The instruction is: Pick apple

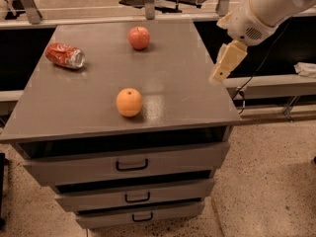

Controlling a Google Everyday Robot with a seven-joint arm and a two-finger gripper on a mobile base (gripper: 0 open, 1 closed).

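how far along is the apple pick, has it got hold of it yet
Done: nothing visible yet. The apple sits untouched near the far edge of the cabinet top.
In hand: the approach. The gripper hangs by the cabinet's right edge, well apart from the apple.
Left: reach across to the apple, close on it and lift it, avoiding the orange and the crushed can.
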